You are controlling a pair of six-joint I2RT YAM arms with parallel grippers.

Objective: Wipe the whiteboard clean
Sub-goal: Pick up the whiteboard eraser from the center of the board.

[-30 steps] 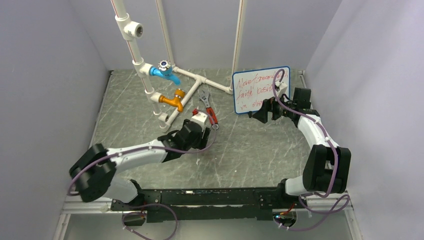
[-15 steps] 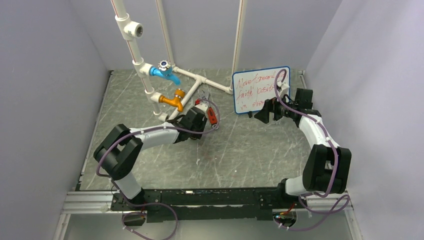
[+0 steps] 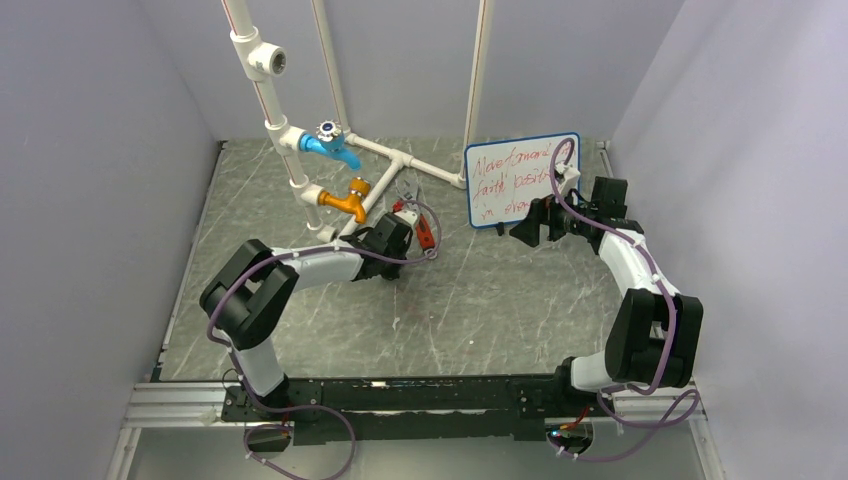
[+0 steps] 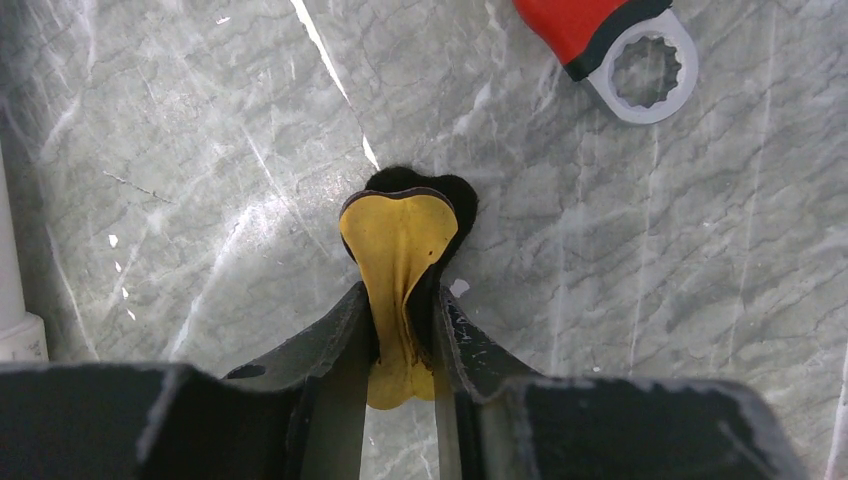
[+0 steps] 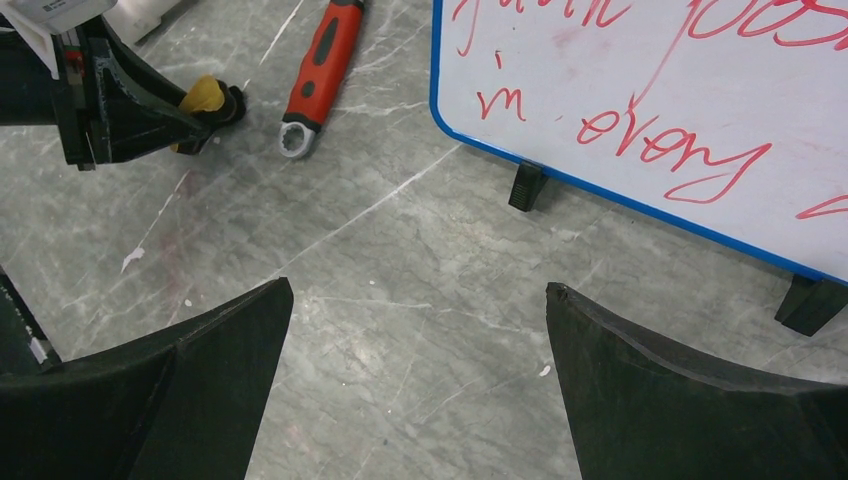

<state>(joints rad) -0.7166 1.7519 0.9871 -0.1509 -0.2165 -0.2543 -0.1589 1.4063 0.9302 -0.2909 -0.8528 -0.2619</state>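
The whiteboard [image 3: 521,181] stands upright on black feet at the back right, blue-framed, with red handwriting; its lower left corner shows in the right wrist view [image 5: 640,100]. My right gripper [image 3: 522,233] hangs open and empty just in front of the board's lower edge [image 5: 418,290]. My left gripper [image 3: 396,238] is low over the table at the middle, shut on a squeezed yellow pad with a black backing [image 4: 398,235]. The pad also shows in the right wrist view [image 5: 204,96], well left of the board.
A red-handled wrench [image 3: 424,231] lies just right of my left gripper [image 4: 600,30]. White pipes with a blue tap [image 3: 330,145] and an orange tap [image 3: 347,200] stand behind it. Grey walls enclose the table on three sides.
My left arm has come down and closed its gripper on the yellow pad beside the wrench and the pipes. The right arm has hardly moved.
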